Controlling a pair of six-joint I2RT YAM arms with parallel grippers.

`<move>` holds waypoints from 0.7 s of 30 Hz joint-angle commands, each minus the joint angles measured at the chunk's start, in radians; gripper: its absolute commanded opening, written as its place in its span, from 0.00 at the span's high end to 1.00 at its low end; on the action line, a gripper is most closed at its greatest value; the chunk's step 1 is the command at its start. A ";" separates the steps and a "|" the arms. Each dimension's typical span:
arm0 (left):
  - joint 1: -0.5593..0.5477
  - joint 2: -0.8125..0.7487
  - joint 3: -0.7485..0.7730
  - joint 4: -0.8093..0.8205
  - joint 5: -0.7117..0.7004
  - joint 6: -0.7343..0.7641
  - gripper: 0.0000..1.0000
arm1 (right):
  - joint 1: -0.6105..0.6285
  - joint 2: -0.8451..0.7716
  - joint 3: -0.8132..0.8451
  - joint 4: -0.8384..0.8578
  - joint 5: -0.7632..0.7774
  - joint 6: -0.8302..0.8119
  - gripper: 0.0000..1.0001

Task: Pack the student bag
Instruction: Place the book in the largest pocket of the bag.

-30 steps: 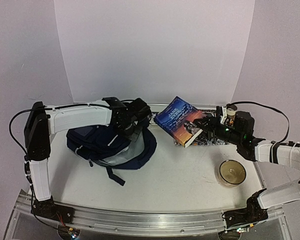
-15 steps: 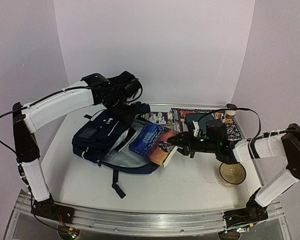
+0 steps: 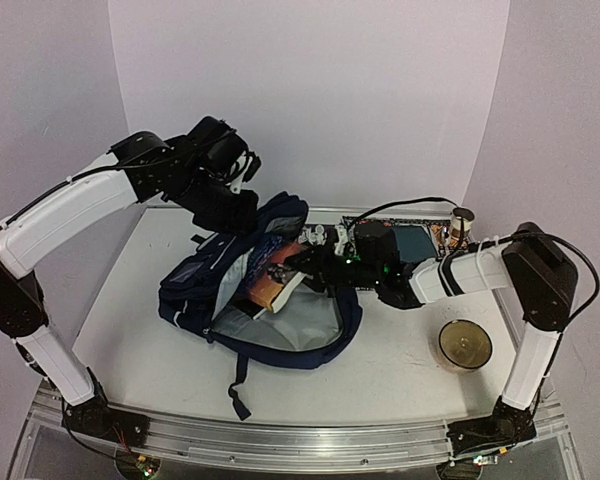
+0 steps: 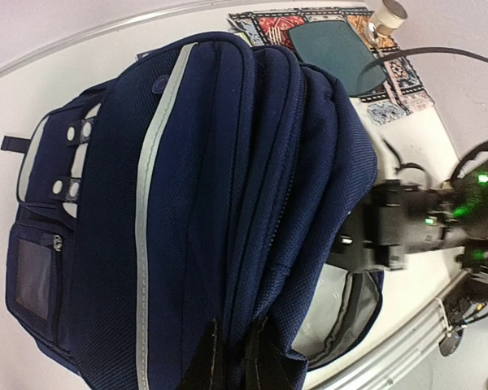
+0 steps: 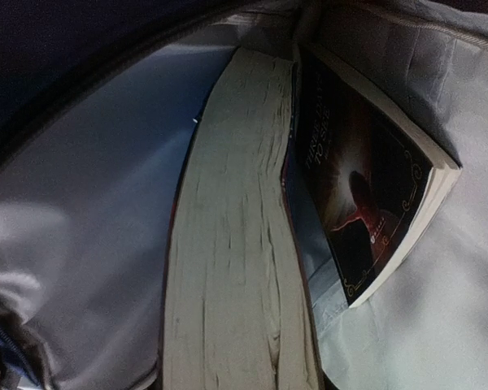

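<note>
The student bag point(image 3: 280, 330), dark navy with grey lining, lies open at the table's middle. My left gripper point(image 3: 242, 212) is shut on the fabric of its upper edge and holds that edge up. In the left wrist view the bag point(image 4: 187, 187) fills the frame, and the gripper point(image 4: 232, 345) pinches a fold. My right gripper point(image 3: 300, 268) is shut on a thick book point(image 3: 275, 275) whose far end is inside the opening. The right wrist view shows that book's page edge point(image 5: 236, 244) beside a second, dark-covered book point(image 5: 366, 187) against the lining.
A patterned mat point(image 3: 450, 238) with a dark teal pouch point(image 3: 412, 240) lies at the back right, with a small jar point(image 3: 462, 222) on it. A glass bowl point(image 3: 465, 343) sits at the front right. Small items point(image 3: 320, 235) lie behind the bag.
My right arm carried the book left from the mat into the bag's opening. My left gripper rose, lifting the bag's upper edge and widening the mouth.
</note>
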 commanded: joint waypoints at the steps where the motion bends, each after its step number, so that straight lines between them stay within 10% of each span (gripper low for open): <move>1: -0.012 -0.154 -0.015 0.197 0.099 -0.046 1.00 | 0.040 0.041 0.152 0.130 0.109 -0.006 1.00; 14: -0.012 -0.278 -0.156 0.272 0.113 -0.097 1.00 | 0.130 0.232 0.391 -0.114 0.263 -0.088 0.99; 21: -0.011 -0.319 -0.235 0.271 0.006 -0.118 1.00 | 0.154 0.173 0.353 -0.228 0.262 -0.167 0.45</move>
